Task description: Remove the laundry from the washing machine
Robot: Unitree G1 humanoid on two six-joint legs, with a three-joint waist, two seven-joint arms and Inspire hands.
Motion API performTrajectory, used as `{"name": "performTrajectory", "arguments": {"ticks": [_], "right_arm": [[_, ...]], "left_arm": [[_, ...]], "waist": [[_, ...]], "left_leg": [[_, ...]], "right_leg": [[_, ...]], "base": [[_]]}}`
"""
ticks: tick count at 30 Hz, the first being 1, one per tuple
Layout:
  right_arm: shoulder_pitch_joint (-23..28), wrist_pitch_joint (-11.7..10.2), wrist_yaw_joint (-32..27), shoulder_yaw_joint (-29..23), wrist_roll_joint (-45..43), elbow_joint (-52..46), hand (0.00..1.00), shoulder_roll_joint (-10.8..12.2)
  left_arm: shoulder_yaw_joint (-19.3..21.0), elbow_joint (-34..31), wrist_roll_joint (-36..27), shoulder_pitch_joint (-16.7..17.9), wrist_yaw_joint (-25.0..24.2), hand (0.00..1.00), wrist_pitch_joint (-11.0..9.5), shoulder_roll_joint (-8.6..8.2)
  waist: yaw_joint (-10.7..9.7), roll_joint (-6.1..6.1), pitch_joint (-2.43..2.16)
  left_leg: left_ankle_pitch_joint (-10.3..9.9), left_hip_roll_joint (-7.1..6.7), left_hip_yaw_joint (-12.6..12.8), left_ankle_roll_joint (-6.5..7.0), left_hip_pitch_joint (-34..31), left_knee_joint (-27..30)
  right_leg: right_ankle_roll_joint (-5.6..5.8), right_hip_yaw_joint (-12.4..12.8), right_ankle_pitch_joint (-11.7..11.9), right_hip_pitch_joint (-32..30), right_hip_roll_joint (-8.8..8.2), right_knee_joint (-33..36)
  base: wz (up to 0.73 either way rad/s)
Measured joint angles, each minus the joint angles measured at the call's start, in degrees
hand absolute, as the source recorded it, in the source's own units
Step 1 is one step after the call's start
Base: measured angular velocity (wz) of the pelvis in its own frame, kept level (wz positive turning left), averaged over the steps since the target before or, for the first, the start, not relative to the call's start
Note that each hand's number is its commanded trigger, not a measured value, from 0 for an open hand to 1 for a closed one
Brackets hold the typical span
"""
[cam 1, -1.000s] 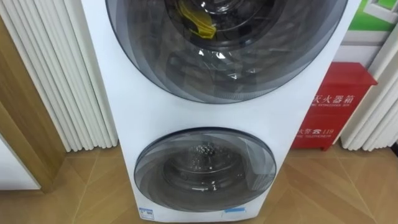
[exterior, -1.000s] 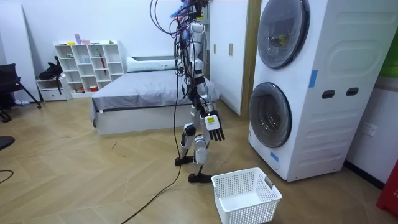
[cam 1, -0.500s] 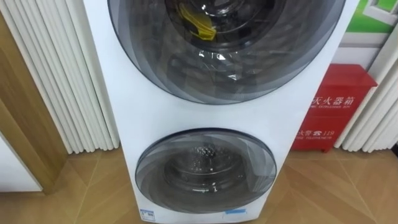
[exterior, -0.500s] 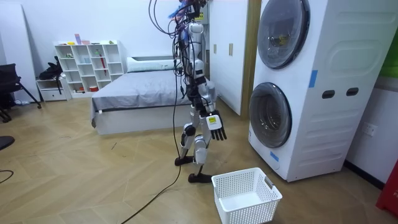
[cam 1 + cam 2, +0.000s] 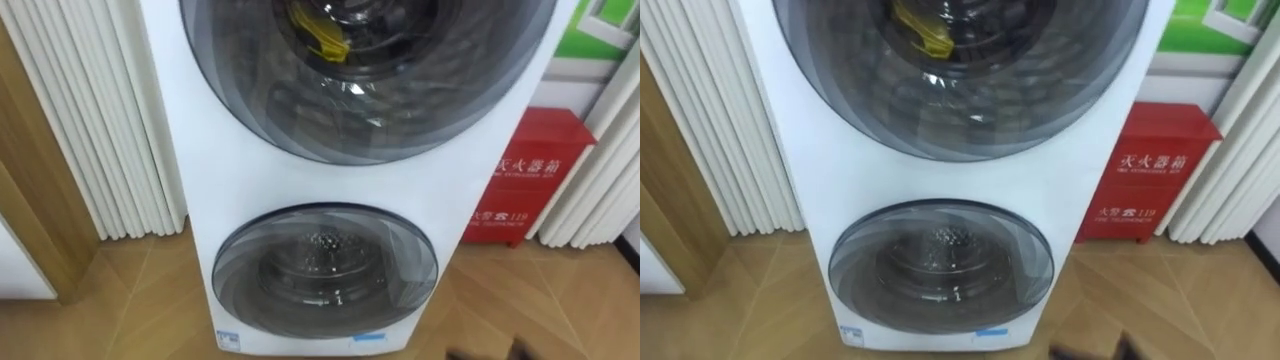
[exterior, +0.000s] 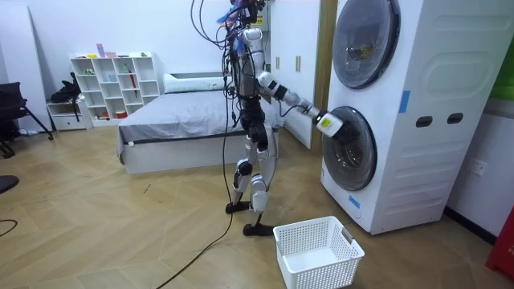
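I am standing before one white washing machine (image 5: 190, 190) with two round doors, both shut. I am holding my right hand (image 6: 333, 128) out at the lower door (image 5: 325, 268); I cannot tell whether its fingers are spread or curled. One yellow garment (image 5: 320, 38) is lying behind the upper door (image 5: 370, 110), above the hand. One white basket (image 6: 309, 271) is sitting on the floor below the hand, and one red cabinet (image 5: 528, 175) is standing to its right.
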Motion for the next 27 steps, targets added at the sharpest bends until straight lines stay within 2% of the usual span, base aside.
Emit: {"name": "performTrajectory", "arguments": {"ticks": [3,7,11,16,18,19,20,27], "right_arm": [[-3.3,0.7,-2.1,0.0,-2.2,-5.2,0.0,-1.9],[-10.5,2.0,-4.6,-0.1,-2.4,-9.1,0.0,-5.1],[-16.5,1.9,-6.7,-0.1,-2.5,-10.2,0.0,-8.6],[-19.9,1.9,-8.0,-0.2,-2.4,-10.6,0.0,-10.0],[-21.1,2.0,-8.3,-0.2,-2.4,-10.6,0.0,-10.0],[-22.0,2.1,-8.5,-0.3,-2.4,-10.6,0.0,-10.1],[-23.3,2.5,-8.5,-0.3,-2.4,-10.6,0.0,-10.2],[-27.0,3.2,-8.5,-0.3,-2.4,-13.0,0.0,-11.9]], "left_arm": [[0.2,-0.5,0.7,0.1,-0.9,0.0,1.3,0.24],[0.9,-2.1,0.6,0.3,-1.2,0.0,2.9,0.33],[0.8,-1.9,2.1,0.0,-1.2,0.0,2.9,0.63],[0.9,-2.4,2.4,0.0,-1.8,0.0,2.9,1.31],[1.3,-2.6,2.5,0.0,-2.2,0.0,3.2,1.68],[1.3,-3.2,2.6,0.0,-2.3,0.0,3.8,1.91],[1.4,-3.6,2.8,0.1,-2.2,0.0,4.1,2.04],[1.9,-4.4,3.8,0.2,-2.3,0.0,4.9,2.18]], "waist": [[0.5,-0.2,-0.16],[0.6,-0.22,-0.19],[1.3,-0.57,-0.28],[1.9,-1.61,-0.17],[1.9,-2.07,-0.3],[1.9,-2.38,-0.5],[1.8,-2.54,-0.46],[2.0,-2.67,-0.52]], "left_leg": [[0.0,0.04,-0.2,0.0,0.0,0.0],[0.0,0.13,-0.7,0.0,0.1,0.0],[0.0,0.25,-1.5,0.0,0.2,0.0],[0.0,0.25,-1.6,0.0,-0.1,0.0],[0.0,0.21,-1.6,0.0,-0.5,0.0],[0.0,0.19,-1.6,0.01,-1.0,0.0],[0.0,0.19,-1.6,0.0,-1.1,0.0],[0.0,0.26,-1.7,0.01,-1.3,0.0]], "right_leg": [[0.0,-0.2,0.0,0.1,0.0,0.1],[0.0,-0.2,0.0,0.1,0.1,0.1],[-0.01,-0.8,0.0,0.2,0.18,0.1],[-0.01,-0.9,0.0,0.0,0.11,0.1],[-0.01,-0.9,0.0,-0.2,0.06,0.1],[-0.01,-0.8,0.0,-0.8,0.05,0.2],[-0.01,-0.7,0.0,-1.3,0.04,0.6],[-0.02,-0.8,0.0,-1.5,0.07,0.8]], "base": [[0.0],[0.0],[0.03],[0.0],[0.0],[0.0],[-0.04],[0.0]]}}
